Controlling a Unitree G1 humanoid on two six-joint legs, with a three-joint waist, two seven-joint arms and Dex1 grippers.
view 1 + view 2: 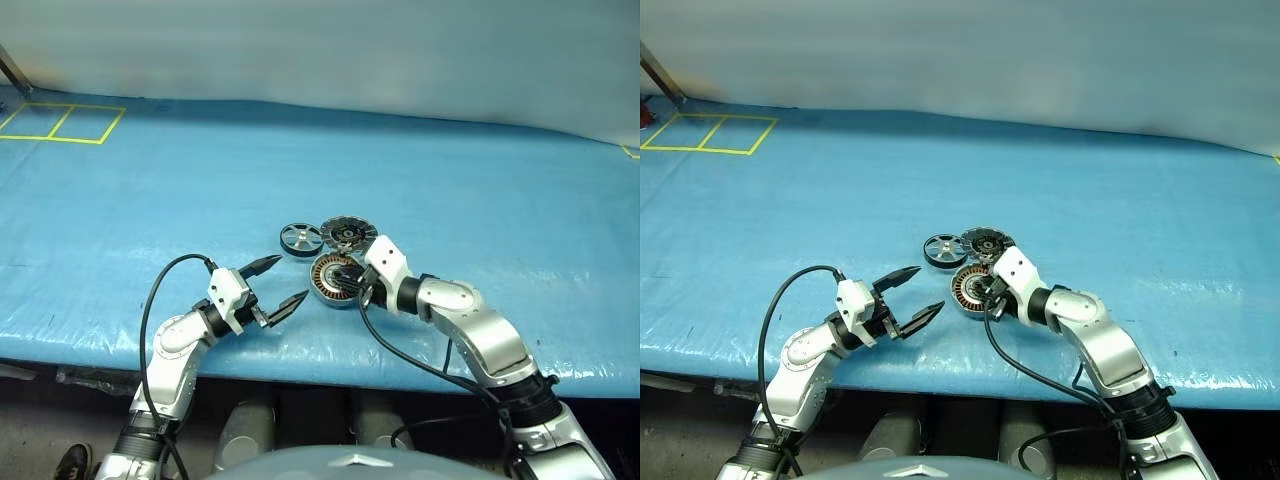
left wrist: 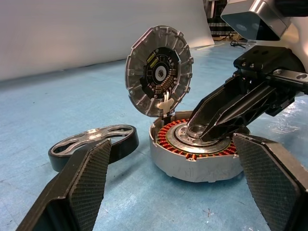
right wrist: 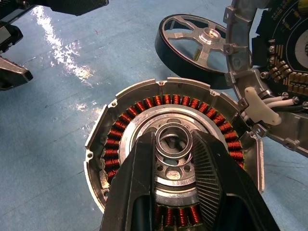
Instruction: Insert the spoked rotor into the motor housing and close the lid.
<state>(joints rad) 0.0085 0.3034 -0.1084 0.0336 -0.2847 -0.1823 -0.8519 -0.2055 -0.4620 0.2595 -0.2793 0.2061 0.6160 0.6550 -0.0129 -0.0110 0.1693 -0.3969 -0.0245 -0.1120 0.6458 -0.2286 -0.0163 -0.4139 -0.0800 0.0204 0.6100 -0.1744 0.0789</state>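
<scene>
The motor housing point(image 1: 324, 284) lies open on the blue table, its copper windings point(image 3: 111, 144) ringing a silver centre. Its lid point(image 1: 349, 233) stands tilted up from the far rim, circuit face toward me point(image 2: 159, 72). The spoked rotor point(image 1: 301, 239) lies flat on the table just left of the lid, apart from the housing. My right gripper point(image 3: 173, 144) reaches down into the housing, and its fingers pinch the small ring at the centre. My left gripper point(image 1: 291, 279) is open and holds nothing, a short way left of the housing and pointing at it.
A blue sheet covers the table point(image 1: 480, 200). Its front edge point(image 1: 300, 355) runs just below both arms. Yellow tape squares point(image 1: 60, 122) mark the far left corner. A pale wall point(image 1: 320, 50) closes off the back.
</scene>
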